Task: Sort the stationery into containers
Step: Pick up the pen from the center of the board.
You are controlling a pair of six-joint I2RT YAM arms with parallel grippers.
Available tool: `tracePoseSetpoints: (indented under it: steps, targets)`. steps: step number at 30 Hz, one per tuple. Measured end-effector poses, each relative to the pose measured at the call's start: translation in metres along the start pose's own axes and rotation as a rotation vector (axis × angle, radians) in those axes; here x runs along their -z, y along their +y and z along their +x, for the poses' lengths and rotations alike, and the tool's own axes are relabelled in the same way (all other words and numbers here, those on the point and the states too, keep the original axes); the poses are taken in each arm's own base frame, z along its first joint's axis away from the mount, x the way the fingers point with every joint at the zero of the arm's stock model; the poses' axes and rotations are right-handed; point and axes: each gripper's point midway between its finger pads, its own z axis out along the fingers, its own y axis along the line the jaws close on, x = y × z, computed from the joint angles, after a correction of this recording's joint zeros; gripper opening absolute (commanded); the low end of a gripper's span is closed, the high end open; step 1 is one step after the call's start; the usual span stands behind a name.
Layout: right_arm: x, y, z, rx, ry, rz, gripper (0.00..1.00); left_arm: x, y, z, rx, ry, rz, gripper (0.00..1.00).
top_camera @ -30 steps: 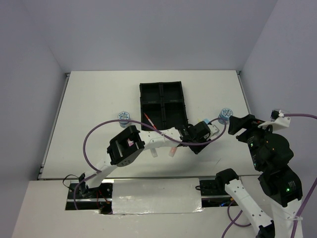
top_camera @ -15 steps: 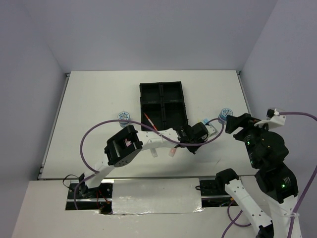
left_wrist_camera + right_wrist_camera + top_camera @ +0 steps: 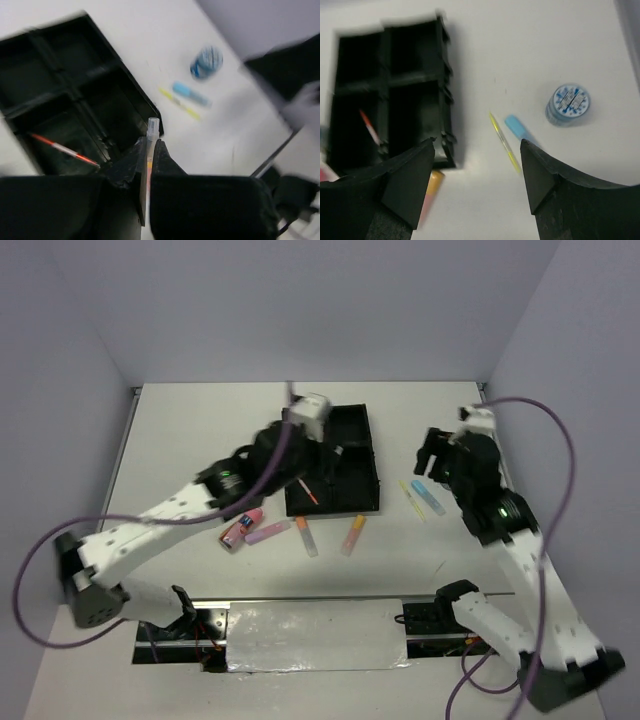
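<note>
The right hand (image 3: 477, 150) hangs wide open above the worktop (image 3: 520, 50). A thin orange pen (image 3: 370, 127) lies in the black tray's (image 3: 387, 82) lower-left compartment. To the tray's right lie a yellow pen (image 3: 504, 142), a blue marker (image 3: 516, 126) and 1 tape roll (image 3: 567, 104).

A white table (image 3: 190, 420) stands between grey walls (image 3: 300, 300).

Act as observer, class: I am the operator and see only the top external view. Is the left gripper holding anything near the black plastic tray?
Observer: Yes. The left wrist view shows the left gripper shut on a thin clear-capped pen.
Operator: Any tape roll outside the tray?
Observer: One round blue-white tape roll sits on the white table, near the pastel blue marker but not touching it.
</note>
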Motion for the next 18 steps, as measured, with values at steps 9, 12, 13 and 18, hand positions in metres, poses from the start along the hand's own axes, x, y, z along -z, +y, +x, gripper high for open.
tracePoseSetpoints:
  steps: [9, 12, 13, 18]
  targets:
    - [-0.125, -0.002, 0.155, 0.292, 0.667, 0.035, 0.69, 0.152, 0.115, -0.041, 0.155, -0.201, -0.321, 0.0]
    - [-0.138, -0.005, 0.154, 0.303, 0.7, 0.025, 0.69, 0.183, 0.123, -0.023, 0.126, -0.18, -0.331, 0.0]
    - [-0.142, -0.005, 0.15, 0.306, 0.699, 0.019, 0.69, 0.192, 0.126, -0.015, 0.111, -0.168, -0.336, 0.0]
    - [-0.157, 0.0, 0.152, 0.337, 0.722, -0.018, 0.67, 0.222, 0.137, 0.014, 0.047, -0.146, -0.339, 0.0]
